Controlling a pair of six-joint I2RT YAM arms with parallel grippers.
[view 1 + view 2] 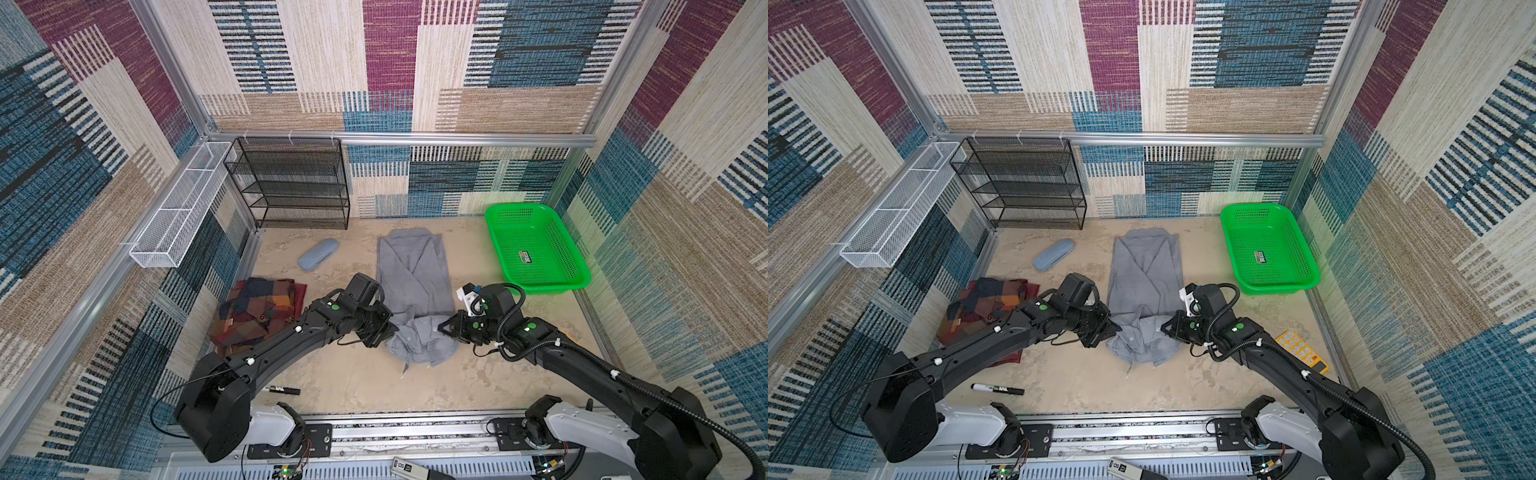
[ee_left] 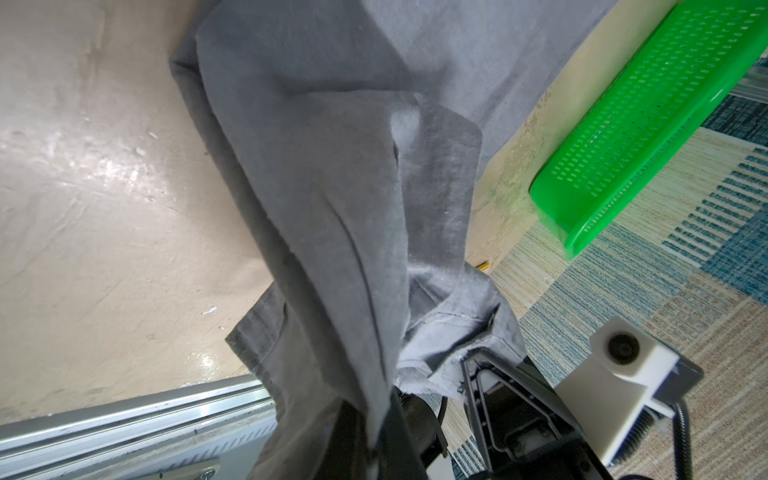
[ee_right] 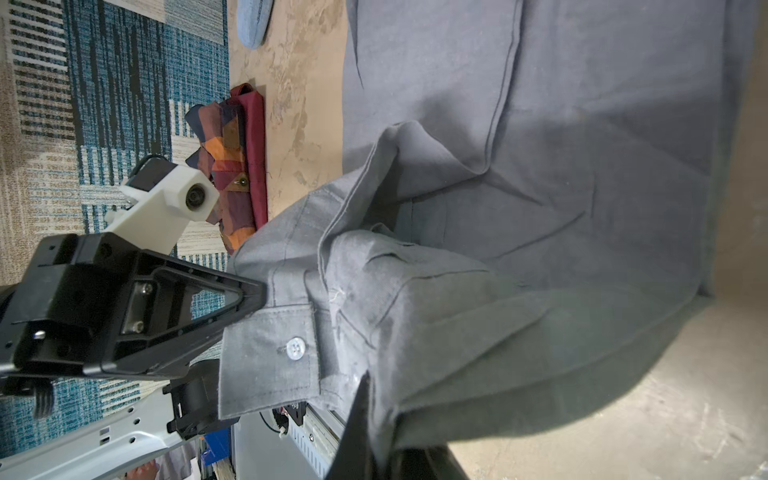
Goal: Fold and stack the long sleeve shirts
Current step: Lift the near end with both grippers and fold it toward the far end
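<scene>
Mid-table, plain grey collared cloth shirt [image 1: 415, 282] lies lengthwise, near end bunched and lifted. Left end effector [image 1: 390, 334] and right end effector [image 1: 445, 328] each clamped tight on that near end. Patchwork plaid shirt [image 1: 253, 309] in maroon, orange, navy: well apart, left edge. Mottled beige table [image 1: 365, 382]; green perforated plastic basket [image 1: 544, 287] far right; striped patchwork carpet walls [image 1: 291, 54] all round.

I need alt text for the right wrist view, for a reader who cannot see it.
A grey shirt fills the view, its near end lifted by the left gripper and the right gripper, both shut on it. A plaid shirt lies beyond on the table.
</scene>
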